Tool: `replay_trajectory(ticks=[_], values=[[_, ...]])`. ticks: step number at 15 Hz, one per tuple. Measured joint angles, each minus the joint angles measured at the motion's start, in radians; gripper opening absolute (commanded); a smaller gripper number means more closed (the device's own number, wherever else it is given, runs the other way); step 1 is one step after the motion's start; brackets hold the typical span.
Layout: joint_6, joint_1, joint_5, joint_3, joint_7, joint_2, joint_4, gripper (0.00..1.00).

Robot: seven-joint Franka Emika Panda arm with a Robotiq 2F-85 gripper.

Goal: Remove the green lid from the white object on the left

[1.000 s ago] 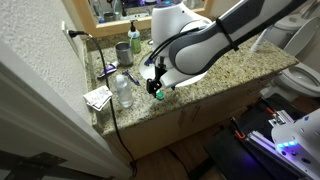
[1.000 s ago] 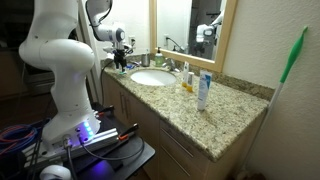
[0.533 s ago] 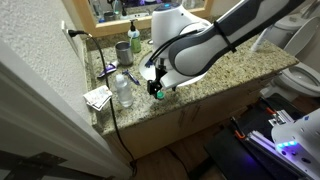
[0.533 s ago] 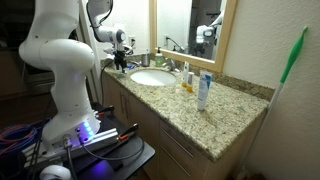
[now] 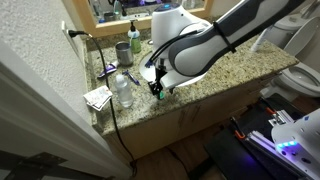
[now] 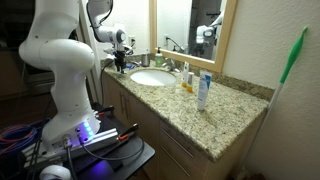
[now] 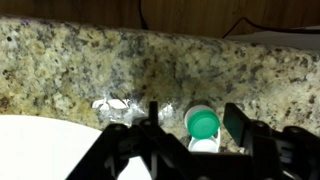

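Note:
In the wrist view the green lid (image 7: 203, 123) sits tilted between my two dark fingers, on the speckled granite counter (image 7: 80, 60). The white object shows as a white rim behind the lid (image 7: 200, 107) and a white round part just below it. My gripper (image 7: 197, 128) is open, with its fingers apart on either side of the lid and not touching it. In an exterior view the gripper (image 5: 155, 88) hangs low over the counter's front edge and mostly hides the lid. It also shows in an exterior view (image 6: 120, 62).
A clear plastic bottle (image 5: 124, 92), a grey-green cup (image 5: 122, 51) and a green bottle (image 5: 134, 38) stand nearby. Bright light reflections show on the counter beside the lid. The white sink basin (image 6: 152, 78) is close by. A paper (image 5: 98, 97) lies at the counter corner.
The gripper has dropped slightly over the lid, so less green shows in the exterior view. Nothing else has moved.

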Motion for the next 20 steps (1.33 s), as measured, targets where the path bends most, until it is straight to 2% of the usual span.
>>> replay_trajectory(ticks=[5, 7, 16, 17, 18, 20], values=[[0.0, 0.001, 0.0, 0.0, 0.001, 0.0, 0.001, 0.03], [0.0, 0.001, -0.001, 0.0, 0.001, 0.0, 0.001, 0.0], [0.009, 0.002, 0.002, 0.008, -0.005, -0.003, 0.011, 0.0], [0.014, 0.002, 0.008, 0.014, -0.014, -0.004, 0.013, 0.26], [0.019, 0.002, 0.011, 0.019, -0.021, -0.005, 0.015, 0.27], [0.021, 0.002, 0.013, 0.025, -0.021, -0.008, 0.019, 0.39]])
